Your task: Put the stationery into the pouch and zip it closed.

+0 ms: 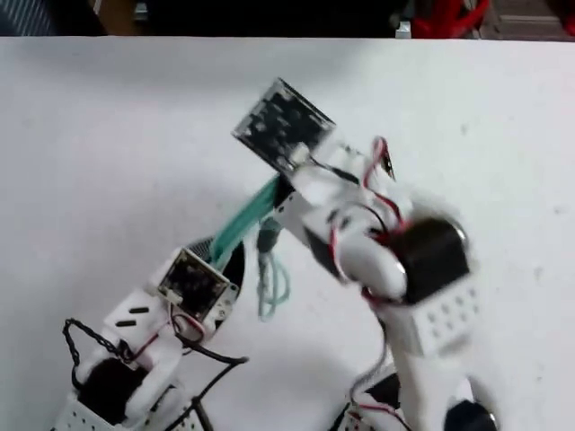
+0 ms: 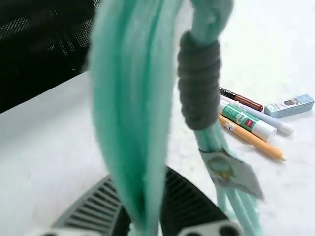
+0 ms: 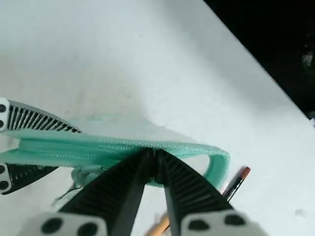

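Held up off the white worktop [image 1: 108, 135], near the middle of the scene, between two tools: the teal pouch [image 1: 244, 220]. Gripped at its near-left end by the left tool [image 1: 226, 253], with black ribbed fingers [image 2: 189, 206] closed down to the thickness of the fabric, one on each face. Pinched at its far-right end by the right tool [image 3: 156, 156], with jaws drawn almost together on the pouch's upper edge and nothing else between them. Stretched as a narrow band from one tool to the other, edge-on to the high view, running from near left to far right. Cannot tell whether zipped.

Hanging below the pouch: a teal cord loop [image 1: 272, 283], bound with a grey wrap [image 2: 199, 83] and carrying a small paper tag [image 2: 232, 173]. Cannot tell whether touching the worktop.

Lying flat on the worktop beyond the pouch, outside it and apart from both tools, in a loose side-by-side bunch: a brown pen [image 2: 242, 99], a white tube with a green label [image 2: 246, 120], a pale blue pen [image 2: 273, 123] and a yellow pen [image 2: 253, 141]. Just beside them, a small light-blue box [image 2: 289, 104].
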### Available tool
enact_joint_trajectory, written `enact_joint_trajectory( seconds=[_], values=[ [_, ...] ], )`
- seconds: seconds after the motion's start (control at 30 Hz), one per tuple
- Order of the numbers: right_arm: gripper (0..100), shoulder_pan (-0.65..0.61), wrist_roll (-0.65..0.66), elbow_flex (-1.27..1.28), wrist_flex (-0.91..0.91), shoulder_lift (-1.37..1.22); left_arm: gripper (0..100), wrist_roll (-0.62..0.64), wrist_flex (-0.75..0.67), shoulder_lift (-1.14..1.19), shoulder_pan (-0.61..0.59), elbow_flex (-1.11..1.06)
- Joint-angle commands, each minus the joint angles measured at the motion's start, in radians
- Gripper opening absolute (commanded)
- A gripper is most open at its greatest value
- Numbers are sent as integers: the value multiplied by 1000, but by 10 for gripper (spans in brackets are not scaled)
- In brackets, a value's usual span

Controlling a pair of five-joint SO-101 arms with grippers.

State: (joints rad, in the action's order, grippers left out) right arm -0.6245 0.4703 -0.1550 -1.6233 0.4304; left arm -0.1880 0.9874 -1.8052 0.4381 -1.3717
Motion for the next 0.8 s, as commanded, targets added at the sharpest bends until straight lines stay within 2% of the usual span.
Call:
enact_joint_trajectory(
  seconds=[0.0, 0.23, 0.3, 0.4, 0.47, 0.67, 0.77],
  values=[
    [17, -2, -48, 0, -81, -154, 20, -8, -8, -22, 2, 52],
    [25, -16, -60, 0, -94, -262, 20, -9, -6, -22, 2, 51],
    [77, -36, -60, 9, -96, -262, 20, -9, -6, -22, 2, 51],
    [246, -68, -60, 40, -97, -263, 20, -11, -9, -22, -1, 48],
    [313, -87, -57, 63, -97, -262, 20, -11, -11, -22, -2, 41],
    [320, -114, 32, 87, -101, -249, 20, -12, -11, -22, -4, 40],
    [359, -127, 78, 120, -101, -179, 20, -12, -11, -22, -4, 40]
  ],
)
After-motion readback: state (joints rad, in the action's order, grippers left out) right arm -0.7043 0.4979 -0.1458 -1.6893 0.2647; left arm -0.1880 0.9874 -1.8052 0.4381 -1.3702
